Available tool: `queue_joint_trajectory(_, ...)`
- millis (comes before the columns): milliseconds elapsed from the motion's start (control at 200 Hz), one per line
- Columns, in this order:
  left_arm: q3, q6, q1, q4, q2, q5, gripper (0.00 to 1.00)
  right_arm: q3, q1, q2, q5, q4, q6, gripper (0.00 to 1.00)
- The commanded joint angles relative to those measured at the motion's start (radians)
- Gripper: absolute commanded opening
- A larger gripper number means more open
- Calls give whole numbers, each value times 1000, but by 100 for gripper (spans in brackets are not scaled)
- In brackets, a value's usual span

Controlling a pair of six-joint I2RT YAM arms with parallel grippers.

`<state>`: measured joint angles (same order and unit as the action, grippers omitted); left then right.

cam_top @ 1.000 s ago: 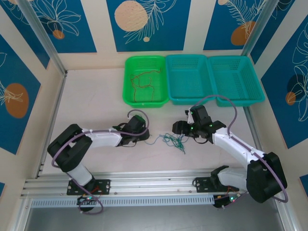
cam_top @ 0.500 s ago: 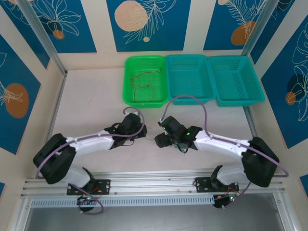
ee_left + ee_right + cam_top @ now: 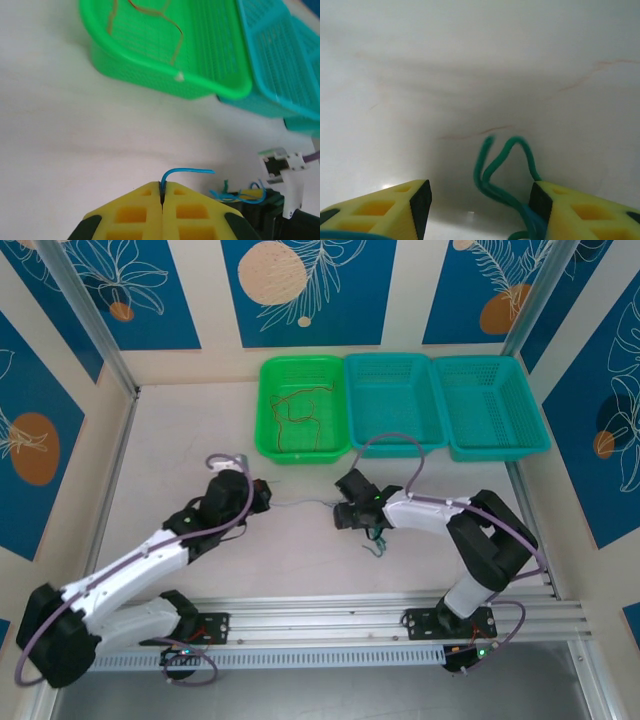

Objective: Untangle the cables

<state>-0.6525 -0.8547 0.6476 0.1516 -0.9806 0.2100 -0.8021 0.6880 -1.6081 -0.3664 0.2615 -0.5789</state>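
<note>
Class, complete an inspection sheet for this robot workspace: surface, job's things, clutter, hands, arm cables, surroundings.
Surface: pale table, smooth, no spills seen.
Job's things: red-brown cable lies in the green basket; blue cable runs from the left hand toward the tangle by the right hand; green cable is bunched on the table there.
Clutter: nothing seen.
Hands: left hand shut on the blue cable; right hand open, green cable looping between its fingers.
Arm cables: purple cable arcs above the right arm.
Surroundings: two teal baskets beside the green one; blue patterned wall panels; metal rail at the near edge.
</note>
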Motion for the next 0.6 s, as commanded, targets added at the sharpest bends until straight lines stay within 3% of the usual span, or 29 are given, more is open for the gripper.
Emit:
queue_joint_trajectory(0, 46, 19, -73, 152, 110, 74, 0, 78, -75, 17, 54, 50, -82, 57)
queue_joint_trajectory(210, 116, 23, -218, 252, 244, 26, 0, 143, -212, 99, 154, 14, -103, 53)
queue_joint_trajectory(255, 132, 24, -221, 235, 234, -4, 0, 143, -212, 112, 153, 15, -98, 45)
queue_joint_trajectory(370, 184, 53, -220, 58, 152, -187, 0, 132, -195, 136, 186, 2, -51, 11)
queue_joint_trajectory(455, 221, 61, -214, -80, 77, -288, 0, 112, -180, 149, 203, 8, -23, 0)
queue_joint_trajectory(505, 226, 73, -206, -104, 43, -305, 10, 106, -177, 162, 218, 7, -11, 0)
queue_joint_trajectory(595, 214, 119, -190, -79, 13, -283, 43, 104, -173, 190, 250, -8, 15, 0)
